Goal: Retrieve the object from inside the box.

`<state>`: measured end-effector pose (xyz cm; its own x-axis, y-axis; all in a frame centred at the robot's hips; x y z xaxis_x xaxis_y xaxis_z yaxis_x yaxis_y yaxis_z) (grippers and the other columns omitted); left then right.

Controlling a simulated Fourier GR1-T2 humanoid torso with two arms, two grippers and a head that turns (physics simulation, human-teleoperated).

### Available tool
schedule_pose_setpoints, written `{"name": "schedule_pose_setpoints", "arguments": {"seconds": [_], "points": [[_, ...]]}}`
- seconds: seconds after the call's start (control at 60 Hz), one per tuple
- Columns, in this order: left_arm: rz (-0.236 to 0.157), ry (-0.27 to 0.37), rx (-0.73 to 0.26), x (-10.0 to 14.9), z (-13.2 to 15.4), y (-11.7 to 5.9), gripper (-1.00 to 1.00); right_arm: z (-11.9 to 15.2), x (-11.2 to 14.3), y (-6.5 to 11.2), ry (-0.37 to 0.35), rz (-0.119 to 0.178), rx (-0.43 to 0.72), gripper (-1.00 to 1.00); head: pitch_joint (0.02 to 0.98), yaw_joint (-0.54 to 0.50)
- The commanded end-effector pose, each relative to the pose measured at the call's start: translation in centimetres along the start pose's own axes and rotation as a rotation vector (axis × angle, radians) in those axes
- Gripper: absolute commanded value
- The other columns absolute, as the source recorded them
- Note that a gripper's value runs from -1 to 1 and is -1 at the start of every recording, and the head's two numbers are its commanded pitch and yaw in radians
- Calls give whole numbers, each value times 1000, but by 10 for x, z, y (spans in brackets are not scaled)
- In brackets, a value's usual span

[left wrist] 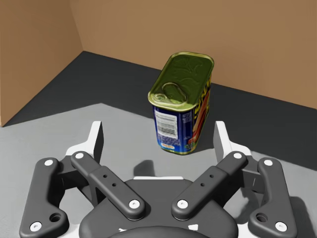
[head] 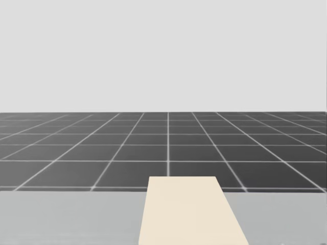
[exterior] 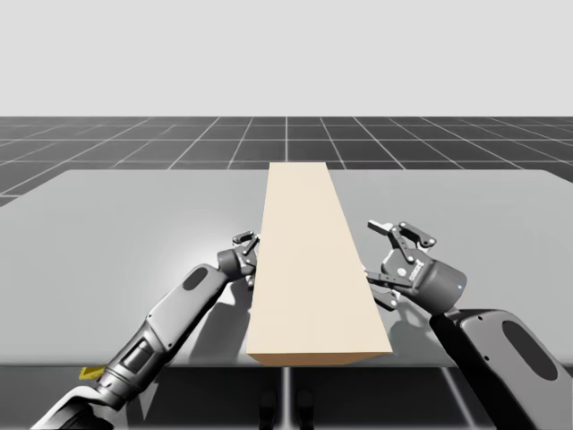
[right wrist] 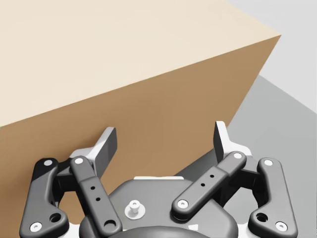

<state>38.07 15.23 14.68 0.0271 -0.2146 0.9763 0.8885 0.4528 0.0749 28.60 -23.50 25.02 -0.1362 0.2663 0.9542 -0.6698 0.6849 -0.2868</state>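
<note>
My left gripper [exterior: 245,258] sits at the nine o'clock side of the long tan box [exterior: 309,260] on the grey table [exterior: 134,206], its fingers spread wide. The upright blue rectangular can [left wrist: 181,104] with a gold-green pull-tab top stands at the gripper's twelve o'clock, just ahead, touching neither finger, with brown box walls behind it. My right gripper [exterior: 378,262] sits at the box's three o'clock side, fingers likewise wide and holding nothing.

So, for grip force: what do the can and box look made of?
The blue rectangular can is probably metal: glossy gold-green lid with pull ring. The box is likely cardboard: matte, plain tan walls, though the render leaves it open.
</note>
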Motion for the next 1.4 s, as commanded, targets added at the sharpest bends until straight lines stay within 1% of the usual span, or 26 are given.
{"name": "schedule_pose_setpoints", "arguments": {"seconds": [0.017,0.183,0.217,0.35,0.467,0.5,0.517,0.533,0.567,0.583,0.6,0.633,0.75,0.85,0.933,1.0,1.05,1.133,1.15,1.167,1.183,1.233,1.267,1.283,1.367,1.4], "points": [[0,27,-40,-9,-25,-5,-1000,-7,-1,22,-17,-10,93,-1000,196,18],[-16,36,-87,-1,-47,-15,-1000,-7,-1,24,-18,-6,95,-1000,204,17],[-31,41,-97,0,-50,-14,-1000,-7,-1,24,-19,-7,96,-1000,204,17],[-31,42,-103,3,-60,-9,-1000,-7,-1,24,-22,-7,97,-1000,209,12],[-11,45,-114,1,-68,-6,-1000,-8,-2,25,-17,-7,97,-1000,219,6],[1,49,-118,-3,-70,-5,-1000,-8,-2,24,-15,-8,97,-1000,223,5],[19,59,-126,-6,-71,-5,-1000,-8,-2,25,-14,-8,97,-1000,226,6],[20,61,-127,-7,-71,-5,-941,-8,-2,24,-14,-8,97,-1000,226,7],[23,61,-130,-9,-70,-6,-340,-8,-2,24,-12,-7,96,-1000,230,8],[32,73,-144,-11,-70,-6,790,-8,-2,25,-11,-7,96,-1000,232,8],[34,76,-150,-11,-69,-7,912,-8,-2,25,-11,-7,96,-1000,234,8],[41,84,-165,-12,-69,-7,1000,-8,-2,25,-10,-8,96,-1000,237,8],[62,84,-170,-12,-68,-5,1000,-7,-2,25,-7,-6,95,-1000,239,6],[50,57,-154,-3,-64,-2,1000,-7,-1,24,-6,-6,93,-1000,239,3],[42,35,-118,7,-53,4,1000,-7,-1,24,-9,-5,90,-1000,237,5],[50,28,-78,11,-36,12,1000,-6,0,24,-11,-3,89,-1000,233,10],[62,27,-29,9,-14,19,1000,-6,1,24,-14,-2,88,-1000,233,15],[54,37,22,4,12,23,1000,-5,2,23,-16,-4,85,-1000,232,15],[54,37,22,4,12,23,1000,-5,2,23,-16,-4,85,-1000,232,15],[57,32,44,3,25,24,1000,-6,2,23,-17,-6,82,-1000,232,15],[60,32,48,3,28,24,1000,-5,2,23,-17,-6,81,-1000,231,16],[40,32,84,4,42,24,1000,-5,2,22,-19,-10,77,-1000,230,17],[43,27,97,5,54,23,1000,-5,3,21,-20,-13,72,-1000,228,17],[30,27,115,6,60,22,1000,-5,3,21,-21,-13,70,-1000,227,17],[30,31,152,11,82,19,1000,-5,3,20,-23,-17,60,-1000,225,16],[21,34,171,12,93,18,1000,-5,3,19,-22,-19,57,-1000,224,17]]}}
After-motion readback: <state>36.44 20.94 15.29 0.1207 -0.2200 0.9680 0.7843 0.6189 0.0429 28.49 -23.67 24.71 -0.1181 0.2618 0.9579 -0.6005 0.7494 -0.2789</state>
